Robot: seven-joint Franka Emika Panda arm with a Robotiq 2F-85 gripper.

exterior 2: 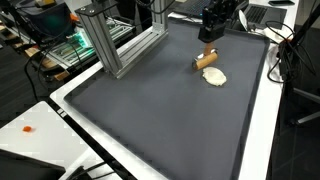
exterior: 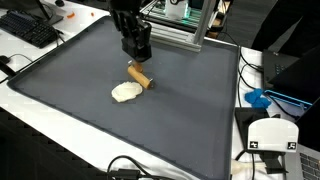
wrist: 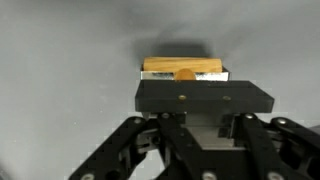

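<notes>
A short wooden roller [exterior: 141, 77] lies flat on the dark grey mat [exterior: 80, 80], its upright handle reaching up into my black gripper [exterior: 136, 55]. The gripper is shut on that handle. A flat cream-white lump [exterior: 126, 92] rests on the mat just in front of the roller, touching or nearly touching it. From the opposite side, the gripper [exterior 2: 209, 38] stands above the roller [exterior 2: 206, 60] and the lump [exterior 2: 214, 76]. In the wrist view the roller [wrist: 183, 68] shows as a tan bar just beyond the gripper [wrist: 185, 82]; the fingertips are hidden behind the black body.
An aluminium frame [exterior: 178, 36] stands at the mat's back edge, close behind the gripper. A keyboard [exterior: 30, 28] lies off the mat's corner. A blue object [exterior: 258, 98] and a white device [exterior: 271, 134] sit beside the mat, with cables [exterior: 125, 168] at the front.
</notes>
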